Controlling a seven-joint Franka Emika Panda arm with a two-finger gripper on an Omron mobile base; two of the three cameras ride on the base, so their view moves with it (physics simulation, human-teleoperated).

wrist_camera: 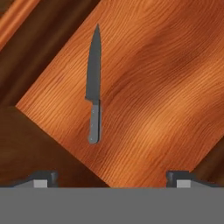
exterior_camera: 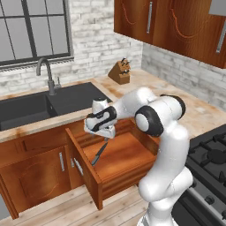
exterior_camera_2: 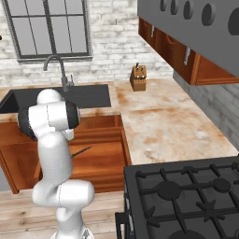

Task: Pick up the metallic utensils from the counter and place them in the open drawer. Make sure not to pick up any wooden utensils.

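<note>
Knife [wrist_camera: 93, 94] lies in the open drawer [exterior_camera: 95, 176] below the wide-open, empty claw [wrist_camera: 112, 177].

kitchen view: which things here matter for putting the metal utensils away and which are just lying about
Job:
knife, lying in the drawer
open drawer
counter
gripper, open above the knife

Lying about:
knife block
sink
faucet
stove

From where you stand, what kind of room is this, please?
A home kitchen, rendered: a black sink with a faucet, a gas stove, a knife block on the marbled counter, wooden cabinets.
</note>
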